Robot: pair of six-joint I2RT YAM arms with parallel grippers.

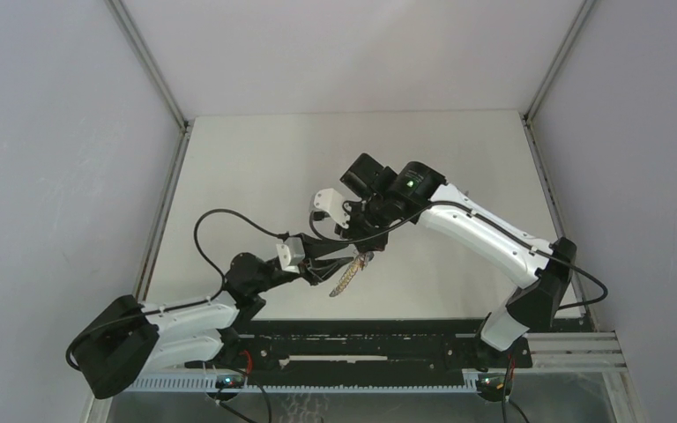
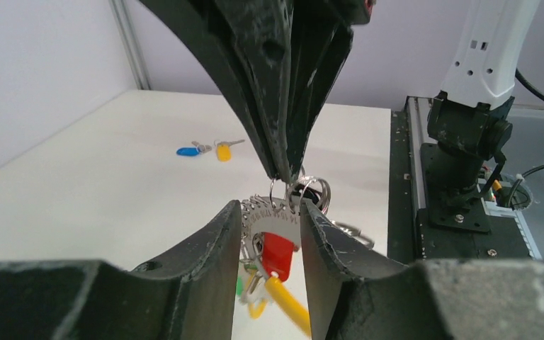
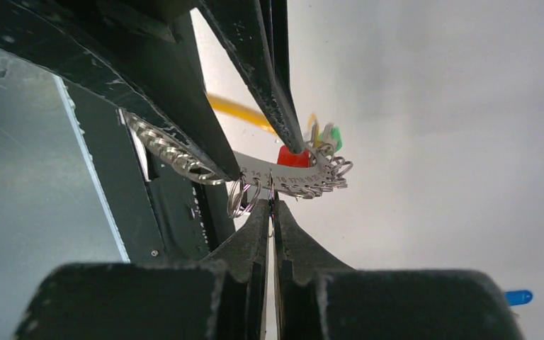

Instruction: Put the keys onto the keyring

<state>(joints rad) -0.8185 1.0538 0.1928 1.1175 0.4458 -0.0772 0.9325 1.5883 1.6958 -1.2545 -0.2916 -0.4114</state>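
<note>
The keyring [image 2: 276, 228] is a curved metal plate with several small split rings, a red piece, a green piece and a yellow cable [image 2: 290, 304]. It hangs in the air above the table's near middle [image 1: 346, 275]. My right gripper [image 3: 272, 202] comes down from above in the left wrist view [image 2: 287, 177] and is shut on one small ring at the plate's top edge. My left gripper [image 2: 270, 212] is open, its fingers on either side of the plate [image 3: 290, 177]. Two of the keys, one blue [image 2: 186, 151] and one yellow [image 2: 222, 151], lie together on the white table further off.
A black rail [image 1: 361, 348] runs along the table's near edge with the arm bases on it. The right arm's base [image 2: 467, 142] stands close on the right in the left wrist view. Grey walls [image 1: 53, 132] enclose the white table [image 1: 256, 159].
</note>
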